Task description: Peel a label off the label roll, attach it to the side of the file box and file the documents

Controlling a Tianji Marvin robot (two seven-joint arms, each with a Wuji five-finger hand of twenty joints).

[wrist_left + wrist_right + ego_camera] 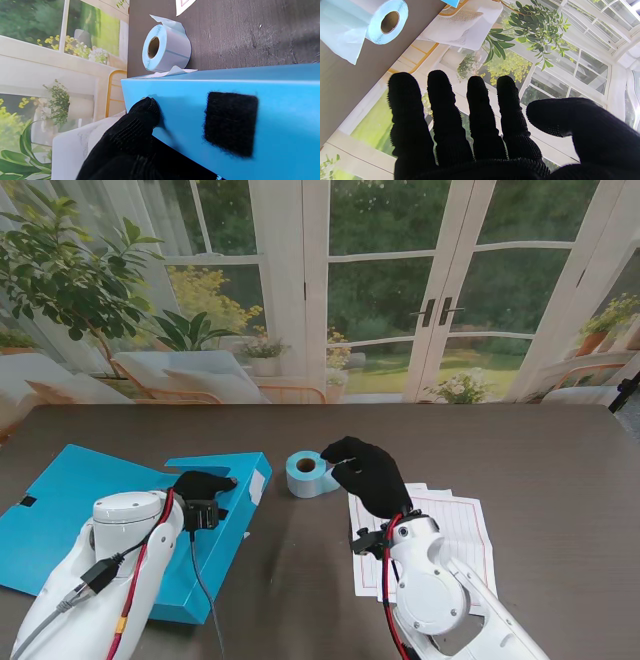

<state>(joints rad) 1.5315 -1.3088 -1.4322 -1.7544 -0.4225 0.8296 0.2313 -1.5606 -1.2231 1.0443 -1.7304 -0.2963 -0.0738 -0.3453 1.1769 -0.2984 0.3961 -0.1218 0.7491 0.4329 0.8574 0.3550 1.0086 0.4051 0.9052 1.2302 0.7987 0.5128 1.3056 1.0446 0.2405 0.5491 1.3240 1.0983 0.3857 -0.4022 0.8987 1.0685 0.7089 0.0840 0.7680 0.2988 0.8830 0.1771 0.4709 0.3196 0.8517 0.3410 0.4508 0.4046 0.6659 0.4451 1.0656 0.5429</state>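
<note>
The blue file box (90, 515) lies opened flat on the left of the dark tabletop (540, 450), and the left hand (203, 484) rests on its raised side wall, one gloved fingertip pressed against the blue face beside a black velcro patch (230, 123); whether its fingers grip anything I cannot tell. The label roll (308, 473) stands just right of the box, a loose label tail curling off it. The right hand (367, 473) hovers beside the roll, fingers (407, 112) spread and holding nothing, above the lined documents (450, 530).
</note>
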